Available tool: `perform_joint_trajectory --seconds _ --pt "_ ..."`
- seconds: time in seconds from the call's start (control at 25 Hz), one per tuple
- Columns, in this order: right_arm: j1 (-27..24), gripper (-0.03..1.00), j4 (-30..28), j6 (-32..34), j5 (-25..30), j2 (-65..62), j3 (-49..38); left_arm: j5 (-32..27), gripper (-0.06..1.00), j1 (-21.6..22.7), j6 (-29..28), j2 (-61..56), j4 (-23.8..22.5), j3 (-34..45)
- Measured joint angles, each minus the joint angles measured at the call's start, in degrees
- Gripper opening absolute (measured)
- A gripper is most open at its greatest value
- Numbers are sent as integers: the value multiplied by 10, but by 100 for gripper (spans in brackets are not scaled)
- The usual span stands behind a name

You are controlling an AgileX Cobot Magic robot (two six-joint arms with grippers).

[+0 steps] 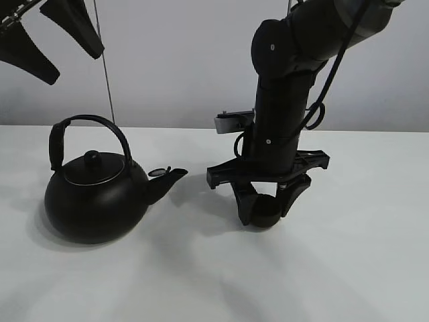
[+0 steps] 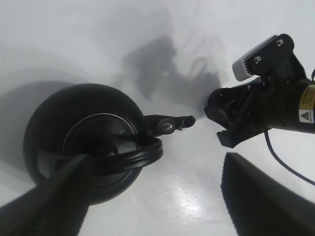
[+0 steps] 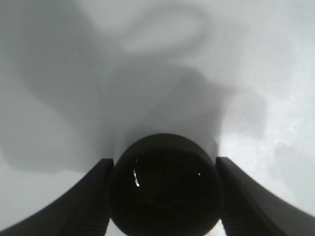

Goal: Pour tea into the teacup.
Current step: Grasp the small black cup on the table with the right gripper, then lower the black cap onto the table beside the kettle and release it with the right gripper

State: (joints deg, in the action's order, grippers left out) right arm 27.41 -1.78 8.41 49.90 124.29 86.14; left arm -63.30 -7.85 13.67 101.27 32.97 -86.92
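Observation:
The small black teacup [image 1: 267, 209] stands on the white table, right of the middle. My right gripper [image 1: 266, 217] points straight down with a finger pressed on each side of it. In the right wrist view the teacup [image 3: 165, 184] sits between the two fingers [image 3: 64, 204] and its inside looks dark. The big black kettle [image 1: 94, 198] with an arched handle stands at the left, its spout [image 1: 167, 176] pointing towards the cup with a gap between them. My left gripper [image 1: 52, 39] hangs open and empty high above the kettle [image 2: 81, 137].
The white table [image 1: 348, 268] runs up to a pale wall at the back. The right arm [image 1: 281, 100] stands upright over the cup. In the left wrist view the right arm's wrist [image 2: 266, 113] lies just beyond the kettle's spout [image 2: 170, 124].

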Motion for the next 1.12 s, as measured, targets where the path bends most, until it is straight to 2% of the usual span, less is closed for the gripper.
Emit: perform_joint_trajectory --seconds 0.2,0.48,0.64,0.88,1.12 --pt "0 40 6 0 1 -6 0 0 53 0 0 0 0 0" --pt "0 40 13 -14 32 -62 33 1 53 0 0 0 0 0" --pt "20 40 14 -31 46 -72 38 1 53 0 0 0 0 0" --pt "76 40 18 -35 17 -68 38 1 53 0 0 0 0 0" --pt "82 40 25 -35 13 -30 38 1 53 0 0 0 0 0"
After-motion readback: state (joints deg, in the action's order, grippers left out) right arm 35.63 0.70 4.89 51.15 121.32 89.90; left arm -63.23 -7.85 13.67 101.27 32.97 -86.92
